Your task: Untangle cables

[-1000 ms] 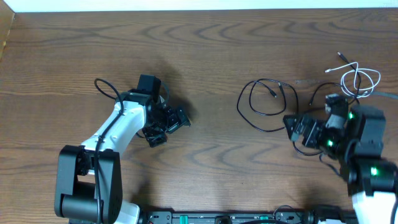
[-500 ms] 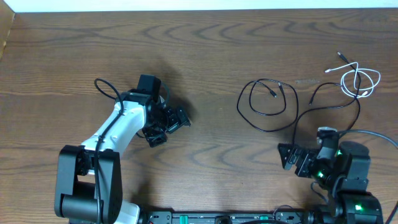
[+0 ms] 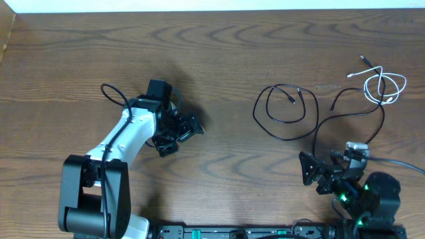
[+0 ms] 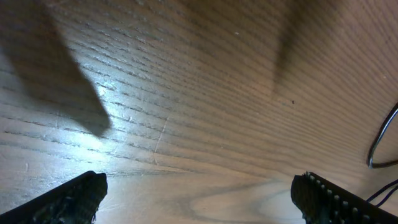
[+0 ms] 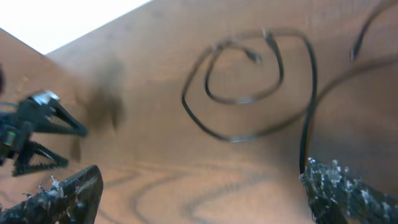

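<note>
A black cable [image 3: 281, 111] lies coiled in a double loop on the wooden table, right of centre; it also shows in the right wrist view [image 5: 249, 99]. A second black cable [image 3: 345, 114] curves from beside the coil toward the right. It also shows in the right wrist view [image 5: 308, 124], running down toward my right finger. A white cable [image 3: 384, 86] lies looped at the far right. My right gripper [image 3: 312, 175] [image 5: 199, 193] is open and empty, near the front edge below the cables. My left gripper [image 3: 180, 137] [image 4: 199, 199] is open and empty over bare wood, left of the cables.
The left arm's own black wire [image 3: 113, 93] loops out beside it. A thin dark curve [image 4: 380, 146] shows at the right edge of the left wrist view. The left gripper shows at the far left of the right wrist view [image 5: 37, 130].
My right gripper has drawn back from the second black cable toward the table's front edge. The cables lie still. The left arm has not moved.
</note>
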Available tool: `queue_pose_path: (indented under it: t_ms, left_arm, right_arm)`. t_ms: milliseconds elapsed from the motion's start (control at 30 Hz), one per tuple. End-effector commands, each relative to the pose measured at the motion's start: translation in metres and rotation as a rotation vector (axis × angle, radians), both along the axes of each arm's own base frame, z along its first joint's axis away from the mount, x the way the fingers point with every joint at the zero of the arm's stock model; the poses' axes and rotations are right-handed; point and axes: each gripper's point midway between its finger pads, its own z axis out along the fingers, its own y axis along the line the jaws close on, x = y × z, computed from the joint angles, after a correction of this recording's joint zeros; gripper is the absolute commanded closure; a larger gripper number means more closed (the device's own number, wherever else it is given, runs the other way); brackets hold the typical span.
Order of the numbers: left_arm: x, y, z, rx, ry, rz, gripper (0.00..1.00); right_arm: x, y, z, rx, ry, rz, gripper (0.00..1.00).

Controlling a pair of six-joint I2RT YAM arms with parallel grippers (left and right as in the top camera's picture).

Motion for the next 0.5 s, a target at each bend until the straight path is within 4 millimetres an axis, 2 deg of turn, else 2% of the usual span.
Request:
queue_pose_path:
  t_ms: [0, 100, 333, 467]
  left_arm:
    - [0.004, 0.002, 0.002, 0.009, -0.016, -0.011, 0.00]
    - [0.004, 0.002, 0.002, 0.009, -0.016, -0.011, 0.00]
    - [0.004, 0.002, 0.002, 0.009, -0.016, -0.011, 0.00]
    - [0.004, 0.002, 0.002, 0.009, -0.016, -0.011, 0.00]
  right_arm:
    - [-0.004, 0.002, 0.017, 0.003, -0.096, 0.004, 0.01]
    - [-0.009, 0.002, 0.019, 0.002, -0.117, 0.004, 0.01]
    - [-0.020, 0.003, -0.001, 0.006, -0.030, 0.004, 0.01]
    - [-0.022, 0.003, -0.005, 0.007, -0.009, 0.004, 0.01]
